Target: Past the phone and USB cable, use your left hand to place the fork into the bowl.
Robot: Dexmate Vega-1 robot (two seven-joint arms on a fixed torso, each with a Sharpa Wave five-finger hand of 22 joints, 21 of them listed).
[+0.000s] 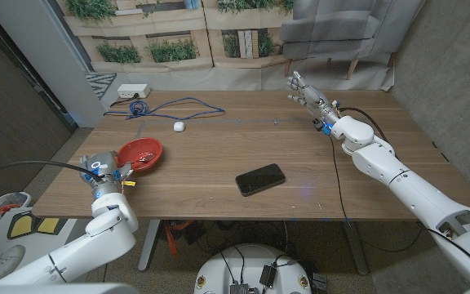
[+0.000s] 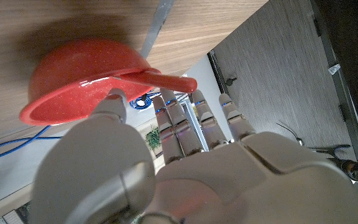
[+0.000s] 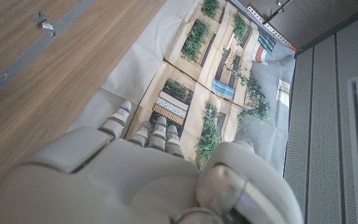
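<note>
Head view shows the red bowl [image 1: 140,153] near the counter's [image 1: 219,155] left front edge, with the left hand [image 1: 104,171] just beside it on the near side. Left wrist view shows that hand's fingers [image 2: 197,121] stretched out and apart beside the bowl's rim, holding nothing; a red fork [image 2: 166,79] lies in the bowl with its handle sticking out over the rim. The black phone [image 1: 260,179] lies flat near the counter's middle front, well apart from the bowl. A blue USB cable [image 1: 174,106] loops along the far left part of the counter, beside a white box [image 1: 132,91] and a small white object [image 1: 179,126]. The right hand [image 1: 308,94] hangs over the far right part of the counter, fingers spread and empty
</note>
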